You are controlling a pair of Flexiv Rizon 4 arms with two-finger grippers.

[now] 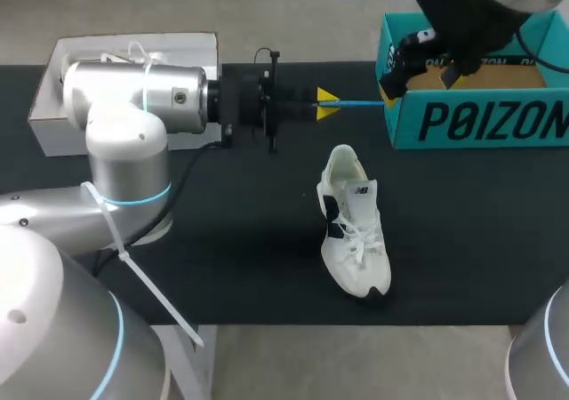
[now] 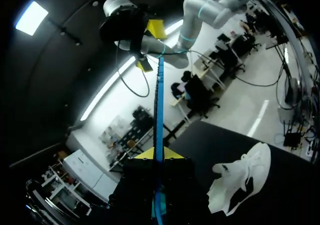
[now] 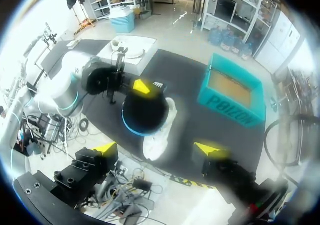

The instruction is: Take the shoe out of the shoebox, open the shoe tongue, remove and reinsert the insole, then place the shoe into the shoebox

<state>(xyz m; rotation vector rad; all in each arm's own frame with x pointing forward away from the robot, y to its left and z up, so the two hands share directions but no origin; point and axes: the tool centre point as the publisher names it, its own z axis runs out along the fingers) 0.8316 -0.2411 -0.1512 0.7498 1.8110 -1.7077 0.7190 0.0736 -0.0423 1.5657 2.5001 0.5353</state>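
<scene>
Head view: left gripper is clamping a blue insole edge-on, its tip reaching the teal shoebox at its left wall. Right gripper, fingers spread, is hovering above that wall. White shoe is lying left-front of the shoebox, with bare table all around it.

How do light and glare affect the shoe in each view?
Head view: even light, the white shoe stands out on the dark table. Left wrist view: dim surroundings; the shoe is washed to flat white, the blue insole in the left gripper shows its colour. Right wrist view: bright glare toward the edges; the shoe is pale, partly behind the insole, whose face looks dark.
</scene>
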